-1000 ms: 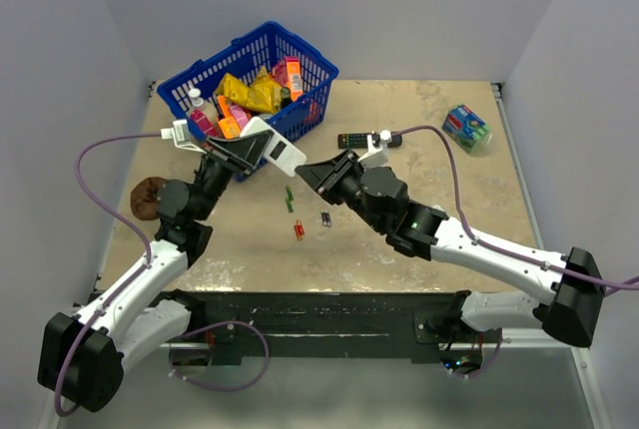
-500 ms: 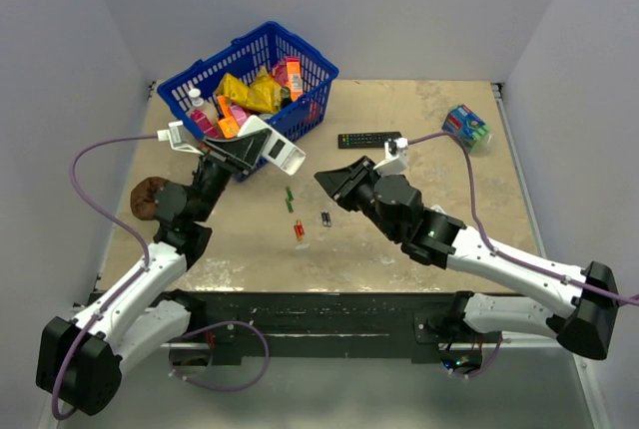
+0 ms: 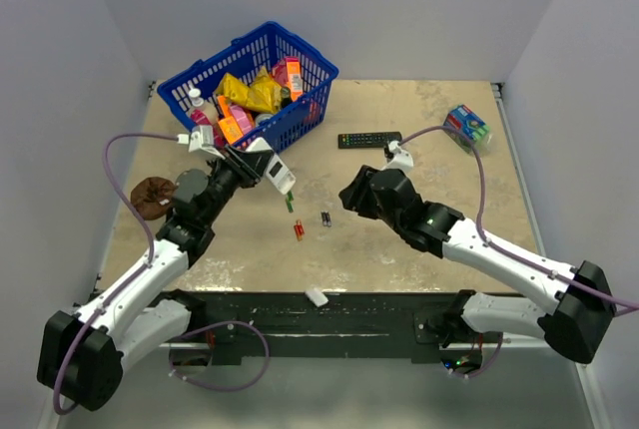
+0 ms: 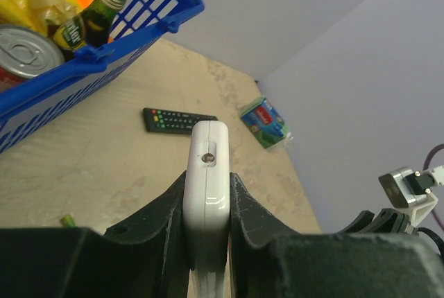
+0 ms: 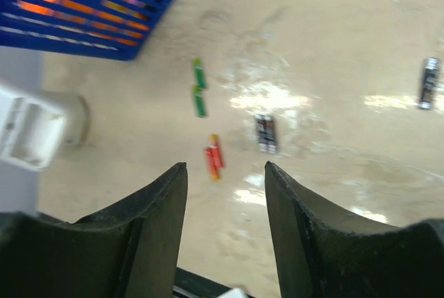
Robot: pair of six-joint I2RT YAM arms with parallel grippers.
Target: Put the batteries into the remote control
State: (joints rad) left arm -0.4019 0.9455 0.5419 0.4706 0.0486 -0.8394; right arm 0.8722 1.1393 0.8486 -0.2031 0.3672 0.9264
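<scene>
Broadly, found the table carrying a blue basket at its back left, close by the left gripper. Saw the left gripper clamped on the remote control, pinching it from both sides, holding it up near the basket's front with 1 short end pointing out past the fingers. Caught, in the right wrist view, an open hollow in the remote's body, turned toward the right arm; took it for the battery bay, as a judgement only. Saw the right gripper hovering over the table, fingers apart, nothing between them.

Placed the batteries loose on the table between the 2 grippers, none yet in the remote: 2 green end to end nearest the remote, 2 red-orange in the middle, 2 dark toward the right arm. Judged the right gripper better placed for the pick, being free and near. Found the red-orange pair just ahead of and below its fingers, a little left of the gap's centre, long axis running away from the gripper and so across the closing line of the jaws. Reckoned a reach forward and down enough, with little turning of the wrist. Noted the pair lying side by side, touching, hence a risk of pinching both.
</scene>
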